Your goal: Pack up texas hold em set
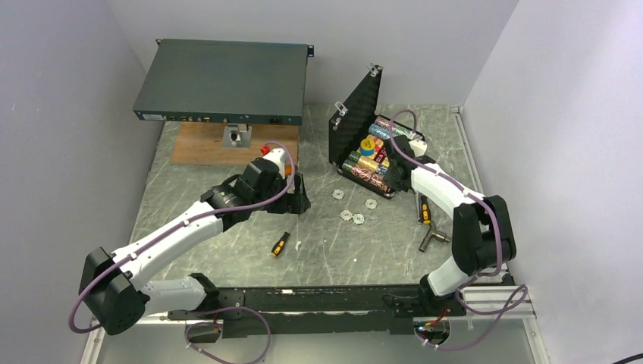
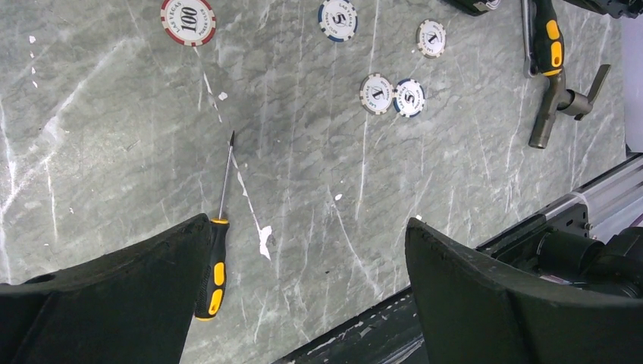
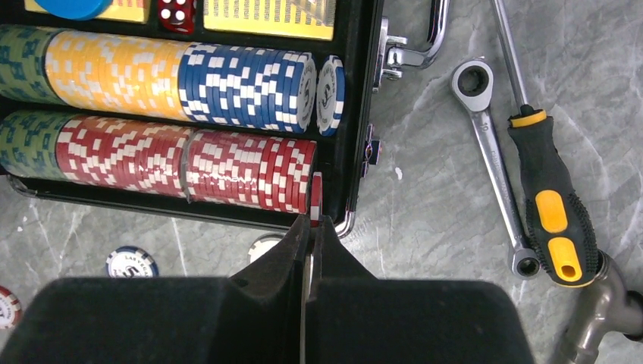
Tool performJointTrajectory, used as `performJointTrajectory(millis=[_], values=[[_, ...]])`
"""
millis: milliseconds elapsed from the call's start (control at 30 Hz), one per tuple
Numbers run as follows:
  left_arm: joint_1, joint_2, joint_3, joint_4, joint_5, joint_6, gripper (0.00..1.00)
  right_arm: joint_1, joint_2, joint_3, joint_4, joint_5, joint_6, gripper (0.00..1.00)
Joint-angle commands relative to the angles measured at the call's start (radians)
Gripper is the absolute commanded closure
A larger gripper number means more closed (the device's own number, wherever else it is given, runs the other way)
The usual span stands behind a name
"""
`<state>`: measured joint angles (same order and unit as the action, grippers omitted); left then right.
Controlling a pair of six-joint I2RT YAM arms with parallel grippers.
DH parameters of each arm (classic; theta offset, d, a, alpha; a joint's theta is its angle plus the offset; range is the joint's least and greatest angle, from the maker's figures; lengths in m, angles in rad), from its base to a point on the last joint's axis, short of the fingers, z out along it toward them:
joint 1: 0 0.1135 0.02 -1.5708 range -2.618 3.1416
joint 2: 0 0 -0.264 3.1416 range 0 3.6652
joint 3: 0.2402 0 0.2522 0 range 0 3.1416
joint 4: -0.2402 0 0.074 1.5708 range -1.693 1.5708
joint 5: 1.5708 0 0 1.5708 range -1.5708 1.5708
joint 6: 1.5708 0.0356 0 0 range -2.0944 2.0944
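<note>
Marble table [image 1: 326, 250], right claw [image 3: 311, 222] (closed) at case [image 3: 355, 114] edge, left claw [image 2: 307, 221] spread

The table top [image 2: 114, 152] looks like smooth grey-green stone with white streaks and a soft shine. The small black hinged case [image 1: 362, 106] has a rough, bumpy skin, with shiny silver metal on its corners and its handle [image 3: 440, 19]. The rows of red, blue, yellow and green chips [image 3: 189, 163] inside it look like hard, dull plastic. The loose round chips [image 2: 377, 93] have smooth printed faces. The yellow-and-black screwdriver [image 3: 552, 205] has a ribbed, rubbery handle and a thin bare metal rod. The ring spanner [image 3: 493, 144] just beside it is bright polished metal. The fingers [image 2: 485, 288] of the left gripper [image 2: 307, 224] are matt black and a bit grainy. At the table's far left corner, the big dark-green flat box [image 1: 224, 76] looks like dull painted metal. It sits above a brown wooden board [image 1: 201, 144].
</note>
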<state>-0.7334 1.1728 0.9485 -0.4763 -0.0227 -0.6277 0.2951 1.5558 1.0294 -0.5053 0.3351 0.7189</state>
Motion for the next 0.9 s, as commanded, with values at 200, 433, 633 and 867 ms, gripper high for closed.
performJointTrajectory(millis=[200, 433, 633, 867], values=[[0.000, 0.008, 0.039, 0.016, 0.013, 0.020, 0.01, -0.021, 0.043, 0.038, 0.101, -0.035, -0.010, 0.98], [0.000, 0.060, 0.050, 0.017, 0.013, 0.042, 0.01, -0.023, -0.006, 0.028, 0.086, -0.136, -0.050, 0.62], [0.000, 0.160, 0.099, 0.004, -0.060, 0.083, 0.00, -0.021, -0.190, -0.077, 0.098, -0.140, -0.125, 0.49], [-0.009, 0.377, 0.238, -0.005, -0.172, 0.134, 0.06, -0.022, -0.403, -0.274, 0.218, -0.284, -0.227, 0.37]])
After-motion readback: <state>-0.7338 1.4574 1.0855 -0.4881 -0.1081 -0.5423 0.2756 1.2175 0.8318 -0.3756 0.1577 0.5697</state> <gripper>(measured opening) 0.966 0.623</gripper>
